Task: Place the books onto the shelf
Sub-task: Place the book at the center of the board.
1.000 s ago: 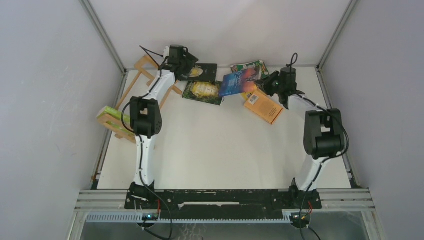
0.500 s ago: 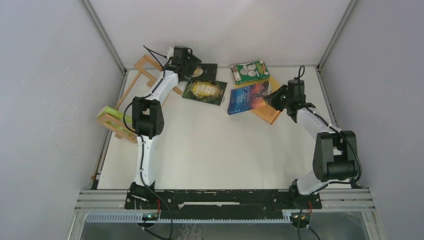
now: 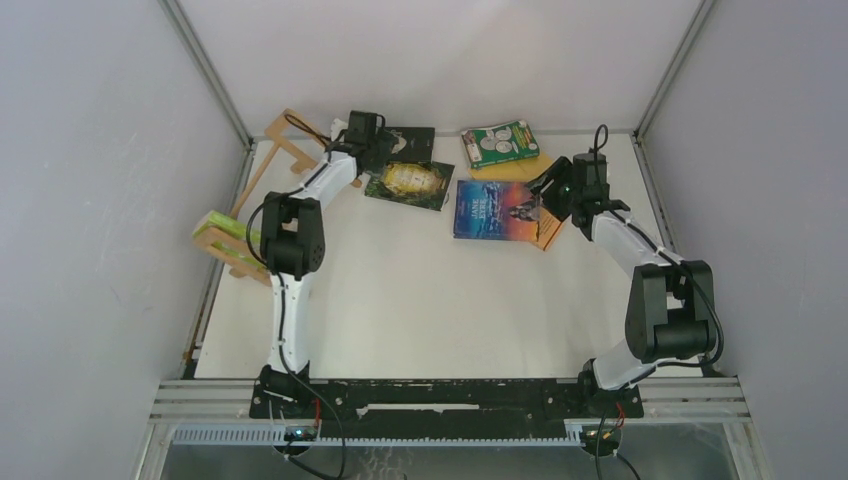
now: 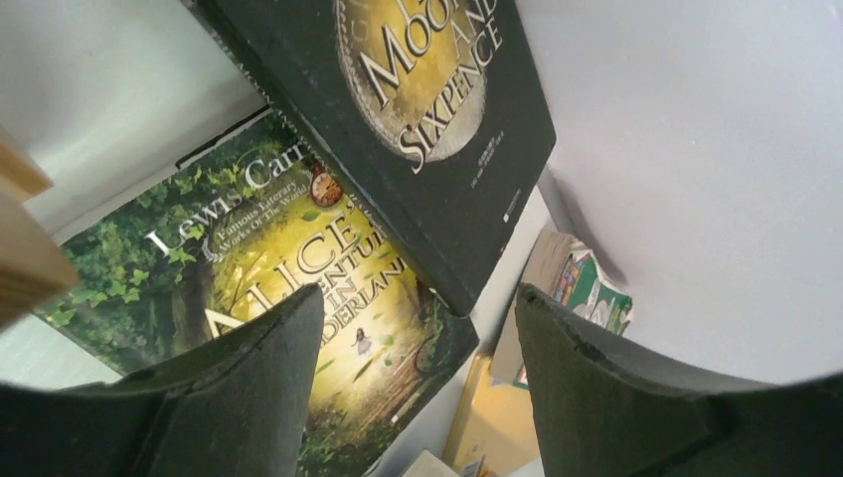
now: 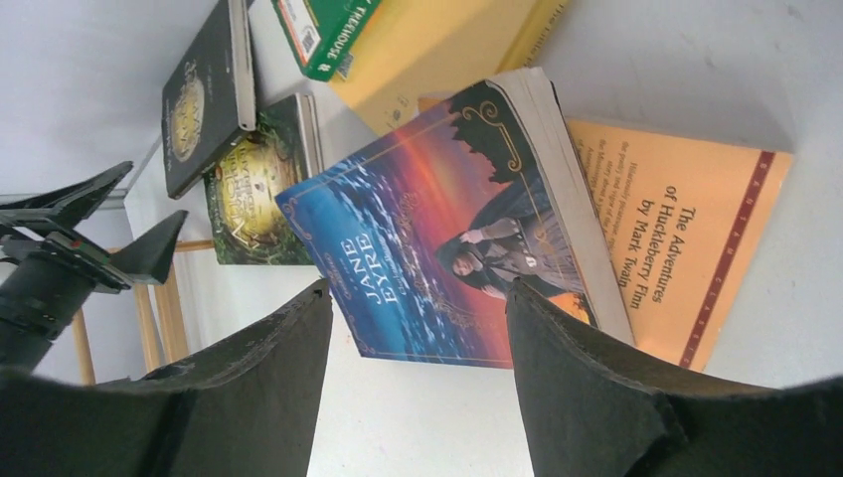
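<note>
The blue book (image 3: pixel 493 208) lies flat on the table, its right edge resting on an orange book (image 3: pixel 547 228). My right gripper (image 3: pixel 556 196) hovers open just right of it, nothing between its fingers; in the right wrist view the blue book (image 5: pixel 437 238) lies beyond the open gripper (image 5: pixel 420 293). My left gripper (image 3: pixel 372 138) stands open over a black book and a green-and-yellow book, one (image 4: pixel 398 119) overlapping the other (image 4: pixel 278 298). A green book with white circles (image 3: pixel 498 143) rests on a yellow one (image 3: pixel 522 168). The wooden shelf (image 3: pixel 283 128) runs along the left edge, with a lime-green book (image 3: pixel 222 225) in its near end.
Grey walls close in the table on the left, back and right. The shelf's slats (image 4: pixel 20 248) sit just left of my left gripper. White tabletop (image 3: pixel 440 300) stretches between the books and the arm bases.
My right gripper has opened and let go of the blue book, which went from held aloft to lying flat on the table. The right arm drew back rightward. The left gripper shifted slightly.
</note>
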